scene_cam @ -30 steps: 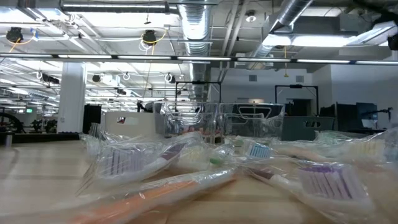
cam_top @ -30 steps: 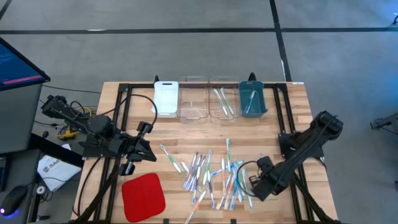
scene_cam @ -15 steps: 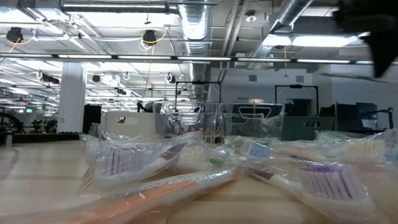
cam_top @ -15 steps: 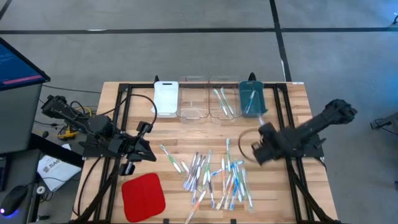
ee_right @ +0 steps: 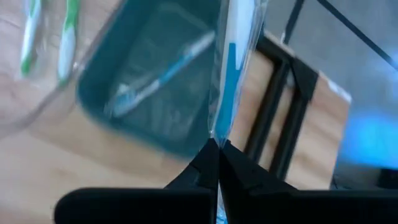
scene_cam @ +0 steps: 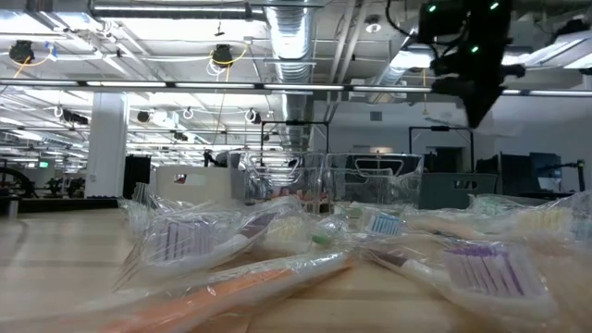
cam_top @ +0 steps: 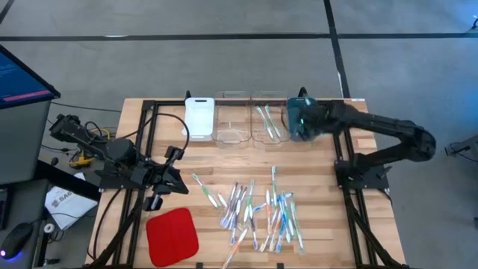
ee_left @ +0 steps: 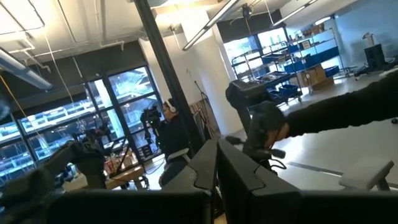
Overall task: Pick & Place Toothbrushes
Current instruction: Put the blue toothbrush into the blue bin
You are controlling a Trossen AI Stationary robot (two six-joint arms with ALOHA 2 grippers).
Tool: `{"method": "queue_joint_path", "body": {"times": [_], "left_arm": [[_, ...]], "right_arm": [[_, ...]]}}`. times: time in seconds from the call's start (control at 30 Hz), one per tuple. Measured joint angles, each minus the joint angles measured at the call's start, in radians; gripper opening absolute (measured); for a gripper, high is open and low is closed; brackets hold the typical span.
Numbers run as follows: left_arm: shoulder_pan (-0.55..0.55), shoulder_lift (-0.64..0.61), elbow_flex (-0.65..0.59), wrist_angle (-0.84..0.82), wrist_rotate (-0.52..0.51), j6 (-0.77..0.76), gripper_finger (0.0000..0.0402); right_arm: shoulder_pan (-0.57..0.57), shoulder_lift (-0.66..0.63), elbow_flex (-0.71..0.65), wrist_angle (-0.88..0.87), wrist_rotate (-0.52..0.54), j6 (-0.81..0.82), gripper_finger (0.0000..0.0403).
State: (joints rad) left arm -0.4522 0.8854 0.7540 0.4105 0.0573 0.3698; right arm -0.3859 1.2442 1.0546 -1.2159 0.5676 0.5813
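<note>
A heap of wrapped toothbrushes (cam_top: 258, 209) lies on the middle of the table, toward its near edge. My right gripper (cam_top: 299, 119) hangs above the teal tray (cam_top: 308, 133) at the far edge. It is shut on a blue-accented toothbrush (ee_right: 233, 62) in a clear wrapper. One blue toothbrush (ee_right: 161, 68) lies inside the teal tray. In the low view the right gripper (scene_cam: 478, 111) points down, high over the trays. My left gripper (cam_top: 179, 183) waits, shut, by the table's left side. My right gripper pinches the blue-accented toothbrush between its two fingers at the wrapped handle (ee_right: 216, 134). The brush runs on past the fingertips, in line with the fingers. It is lifted clear and hangs over the teal tray; its far end is out of frame.
Along the far edge stand a white tray (cam_top: 199, 118), a clear tray (cam_top: 231, 133), a clear tray with green brushes (cam_top: 267, 119) and the teal tray. A red square pad (cam_top: 172, 235) lies near left. Black frame rails (cam_top: 343, 127) run beside the teal tray.
My right gripper has risen from the right side of the heap and swung toward the far edge, ending above the teal tray. The blue-accented toothbrush has been lifted clear of the table with it. The heap has stayed where it was.
</note>
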Motion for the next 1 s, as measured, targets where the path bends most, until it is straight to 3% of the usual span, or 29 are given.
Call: {"method": "queue_joint_path", "body": {"times": [0.2, 0.4, 0.7, 1.0], "left_arm": [[0.0, 0.007, 0.0, 0.0, 0.0, 0.0, 0.0008], [0.0, 0.007, 0.0, 0.0, 0.0, 0.0, 0.0008], [0.0, 0.007, 0.0, -0.002, 0.0, 0.0, 0.0008], [0.0, 0.006, 0.0, -0.002, 0.0, 0.0, 0.0008]], "right_arm": [[-0.2, 0.092, 0.001, 0.213, -0.02, -0.307, 0.0], [-0.308, 0.237, 0.001, 0.304, -0.132, -0.388, 0.0], [-0.315, 0.411, 0.001, 0.315, -0.155, -0.402, 0.0], [-0.31, 0.441, 0.001, 0.398, -0.199, -0.405, 0.0]]}}
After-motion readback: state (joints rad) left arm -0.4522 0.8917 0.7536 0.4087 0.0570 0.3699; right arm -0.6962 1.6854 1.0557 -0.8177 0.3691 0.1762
